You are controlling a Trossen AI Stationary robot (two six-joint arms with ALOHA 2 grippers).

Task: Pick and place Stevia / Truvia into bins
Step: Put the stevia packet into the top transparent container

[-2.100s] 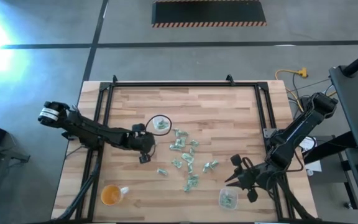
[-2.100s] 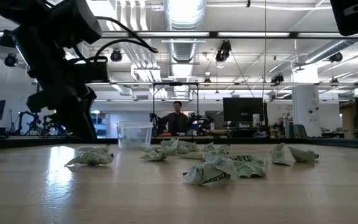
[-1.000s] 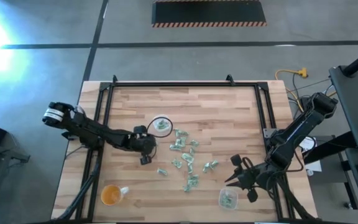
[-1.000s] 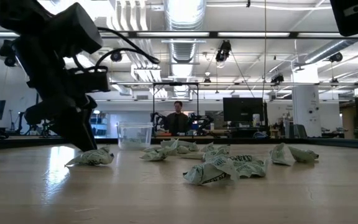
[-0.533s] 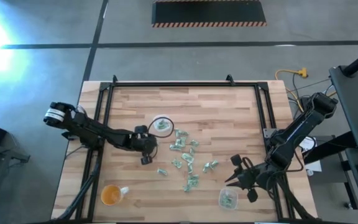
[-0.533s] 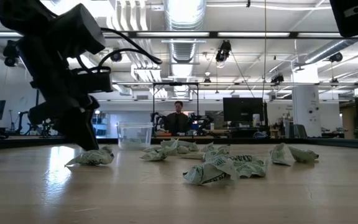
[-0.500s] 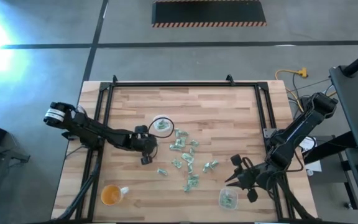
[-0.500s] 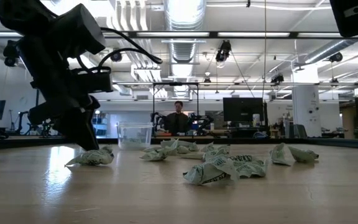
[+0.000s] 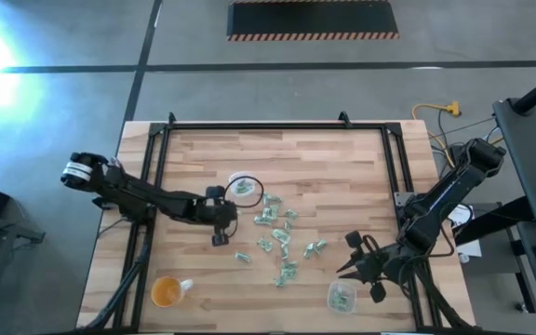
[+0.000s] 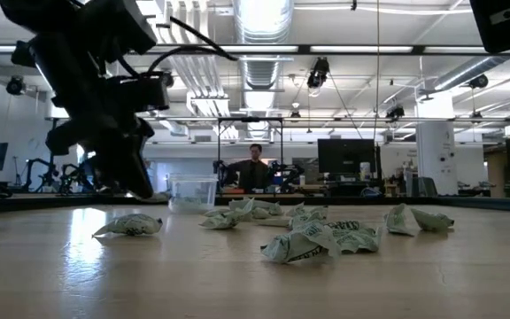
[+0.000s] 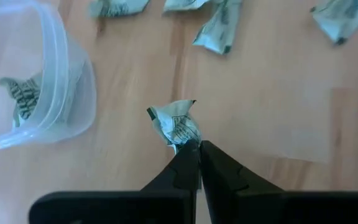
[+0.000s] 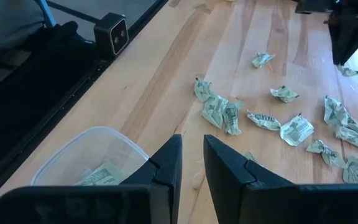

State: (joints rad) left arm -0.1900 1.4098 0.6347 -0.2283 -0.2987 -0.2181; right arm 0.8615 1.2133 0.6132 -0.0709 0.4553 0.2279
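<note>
Stevia packet (image 11: 176,126) sits clamped at the left hand's (image 11: 196,149) fingertips, beside a clear bin (image 11: 36,81).

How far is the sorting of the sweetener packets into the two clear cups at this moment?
Done: a few packets already lie in the clear cup near the left arm and in the clear cup near the right arm. In hand: the left gripper is shut on one packet, lifted beside its cup. Left: many loose packets lie mid-table. The right gripper waits beside its cup, empty.
</note>
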